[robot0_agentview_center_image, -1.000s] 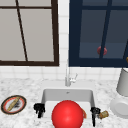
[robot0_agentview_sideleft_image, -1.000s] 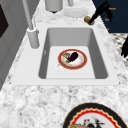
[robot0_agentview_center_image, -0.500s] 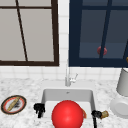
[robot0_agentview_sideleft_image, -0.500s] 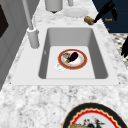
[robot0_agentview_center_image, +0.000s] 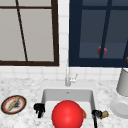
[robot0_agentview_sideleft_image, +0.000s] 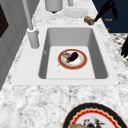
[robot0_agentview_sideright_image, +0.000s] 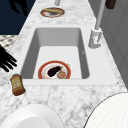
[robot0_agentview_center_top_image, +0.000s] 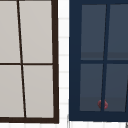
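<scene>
My right hand (robot0_agentview_center_image: 96, 114) hovers at the sink's front right corner with straight, spread fingers (robot0_agentview_sideright_image: 7, 62). It is next to a small brown bottle (robot0_agentview_center_image: 104, 114) lying on the counter (robot0_agentview_sideright_image: 17, 84); in the left side view the right hand (robot0_agentview_sideleft_image: 106, 10) reaches down toward the bottle (robot0_agentview_sideleft_image: 88, 20), and I cannot tell whether they touch. My left hand (robot0_agentview_center_image: 39, 109) hangs with relaxed fingers at the sink's front left corner, holding nothing. A red-rimmed plate (robot0_agentview_sideleft_image: 72, 58) with an eggplant and other food lies in the sink basin (robot0_agentview_sideright_image: 60, 37). A big red ball (robot0_agentview_center_image: 67, 115) covers the sink's front.
A patterned plate with food (robot0_agentview_center_image: 13, 104) sits on the left counter. On the right counter are a white plate (robot0_agentview_center_image: 120, 107) and a grey canister (robot0_agentview_center_image: 123, 82). The faucet (robot0_agentview_center_image: 68, 77) stands behind the basin, below two glass-doored wall cabinets.
</scene>
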